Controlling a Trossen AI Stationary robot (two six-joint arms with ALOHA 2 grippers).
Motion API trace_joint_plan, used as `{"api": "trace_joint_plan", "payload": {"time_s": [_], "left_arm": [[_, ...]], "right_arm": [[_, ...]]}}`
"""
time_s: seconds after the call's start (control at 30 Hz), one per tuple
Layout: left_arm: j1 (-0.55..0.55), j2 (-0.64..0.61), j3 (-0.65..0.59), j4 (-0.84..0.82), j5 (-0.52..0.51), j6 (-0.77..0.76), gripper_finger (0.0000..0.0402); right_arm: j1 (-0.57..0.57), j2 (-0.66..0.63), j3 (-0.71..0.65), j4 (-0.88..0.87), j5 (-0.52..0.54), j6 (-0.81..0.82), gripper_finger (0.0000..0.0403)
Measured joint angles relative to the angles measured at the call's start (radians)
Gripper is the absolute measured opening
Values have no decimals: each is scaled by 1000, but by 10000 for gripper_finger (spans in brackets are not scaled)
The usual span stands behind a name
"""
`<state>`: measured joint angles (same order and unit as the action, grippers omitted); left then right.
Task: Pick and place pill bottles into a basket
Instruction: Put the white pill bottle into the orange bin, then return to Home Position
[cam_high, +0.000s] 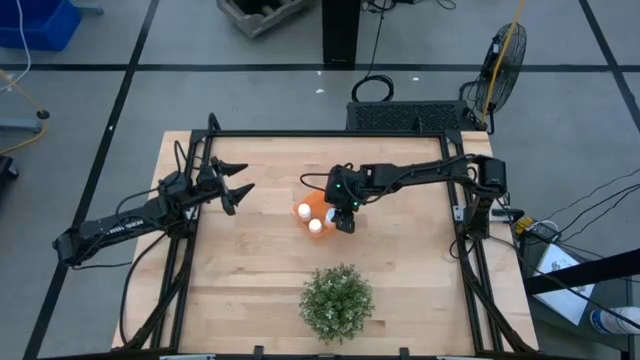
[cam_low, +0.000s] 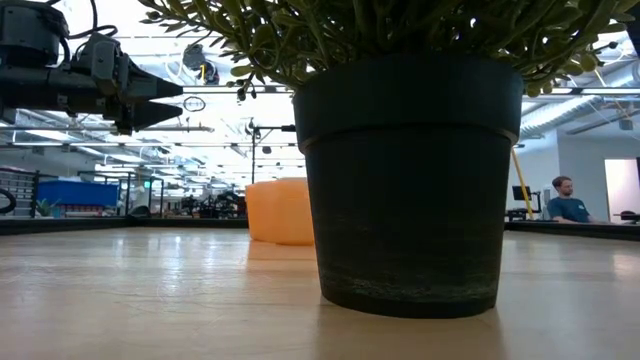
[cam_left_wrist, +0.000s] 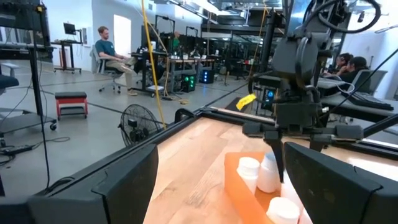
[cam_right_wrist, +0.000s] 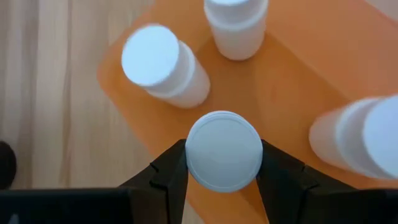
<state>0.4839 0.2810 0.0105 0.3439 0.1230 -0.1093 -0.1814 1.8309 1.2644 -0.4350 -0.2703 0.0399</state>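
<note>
The orange basket (cam_high: 326, 214) sits at the table's middle, with white pill bottles (cam_high: 304, 211) (cam_high: 316, 226) standing in it. In the right wrist view three bottles (cam_right_wrist: 155, 62) (cam_right_wrist: 236, 25) (cam_right_wrist: 367, 137) stand upright on the basket's floor (cam_right_wrist: 298, 81). My right gripper (cam_high: 345, 218) hangs over the basket's right part, pointing down, shut on another white bottle (cam_right_wrist: 224, 149). My left gripper (cam_high: 237, 185) is open and empty, above the table to the left of the basket, pointing toward it. My right gripper pinches the white bottle at its cap (cam_right_wrist: 189, 155) between the two fingers, one on each side. The fingers come from above, pointing down. The bottle (cam_left_wrist: 268, 173) hangs roughly upright inside the basket; whether its base touches the floor, I cannot tell.
A bushy green plant in a dark pot (cam_high: 337, 300) stands near the front edge and fills much of the low view (cam_low: 410, 180). Black frame rails (cam_high: 190, 250) run along the table's sides. People sit at desks in the room beyond (cam_left_wrist: 109, 50).
</note>
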Motion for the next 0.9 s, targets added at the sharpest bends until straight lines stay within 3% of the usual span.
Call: {"api": "trace_joint_plan", "payload": {"time_s": [0.3, 0.5, 0.6, 0.9], "left_arm": [[0, 0, 0, -3, 5, 0, 349], [0, 0, 0, -2, 6, 0, 349], [0, 0, 0, -3, 6, 0, 349], [0, 0, 0, -2, 6, 0, 349]], "right_arm": [[1, -4, -2, 28, 5, 21, 146], [15, -4, -3, 61, 7, 80, 275], [35, -4, -3, 93, 9, 80, 308], [66, -69, -3, 134, 47, 80, 296]]}}
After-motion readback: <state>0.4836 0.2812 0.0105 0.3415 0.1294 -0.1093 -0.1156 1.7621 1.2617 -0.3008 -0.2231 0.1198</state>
